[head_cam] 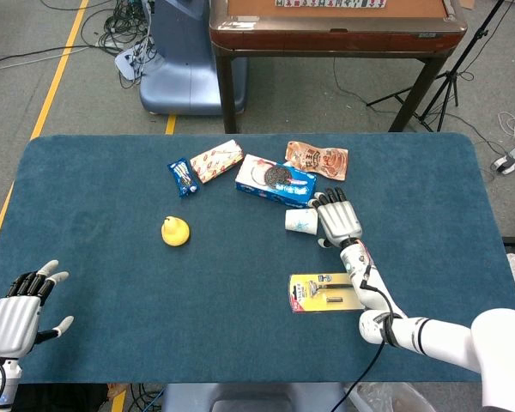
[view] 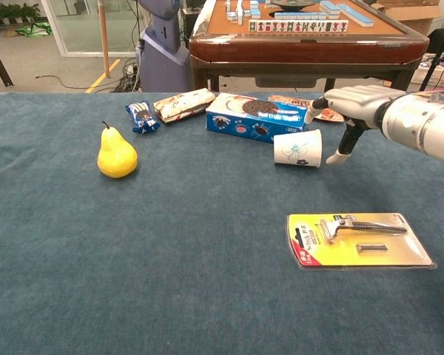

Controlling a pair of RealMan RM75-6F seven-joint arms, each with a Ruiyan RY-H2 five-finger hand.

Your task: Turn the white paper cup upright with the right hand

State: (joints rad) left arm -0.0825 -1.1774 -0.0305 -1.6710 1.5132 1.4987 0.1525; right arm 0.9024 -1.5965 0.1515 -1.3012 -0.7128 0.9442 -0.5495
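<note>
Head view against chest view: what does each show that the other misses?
Only the head view shows the left hand, open at the table's near-left corner, and the floor around the table. The chest view shows more clearly the flower print on the white paper cup and the tiles on the brown table behind. Both show the cup on its side, the right hand beside it, pear and razor pack.

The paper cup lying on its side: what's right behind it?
Behind the white paper cup lies a blue cookie box, with an orange snack pouch further back. The open right hand covers part of that pouch.
</note>
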